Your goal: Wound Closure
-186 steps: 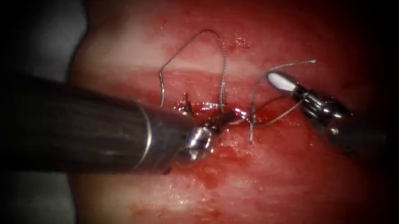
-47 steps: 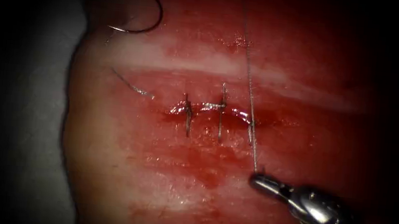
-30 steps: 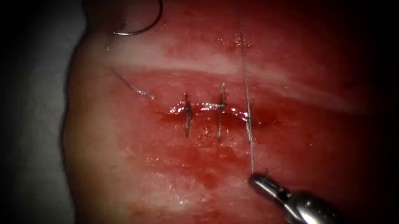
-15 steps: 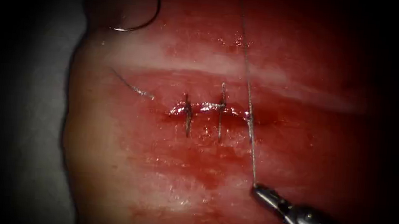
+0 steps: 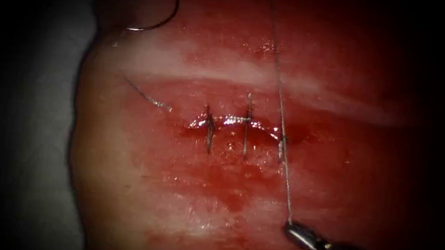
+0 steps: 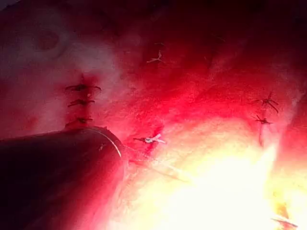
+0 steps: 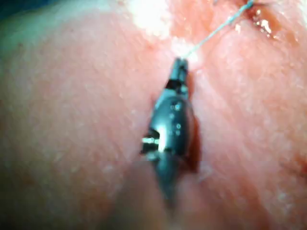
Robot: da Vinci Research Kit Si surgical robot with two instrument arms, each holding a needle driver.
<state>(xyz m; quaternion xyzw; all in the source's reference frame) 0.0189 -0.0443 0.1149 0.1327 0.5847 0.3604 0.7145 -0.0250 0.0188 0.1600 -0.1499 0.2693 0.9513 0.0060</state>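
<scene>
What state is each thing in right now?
right tool: jaws shut on the thread.
thread: taut, runs straight up across the cut.
needle: lies free on the tissue, upper left, held by nothing.
cut: crossed by stitches.
tissue: wet with red fluid.

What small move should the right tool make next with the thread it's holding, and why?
Probably ease the pull and hold. The right tool is shut on the thread, which runs taut through the rightmost stitch over the cut; the needle lies free on the tissue, upper left.
</scene>
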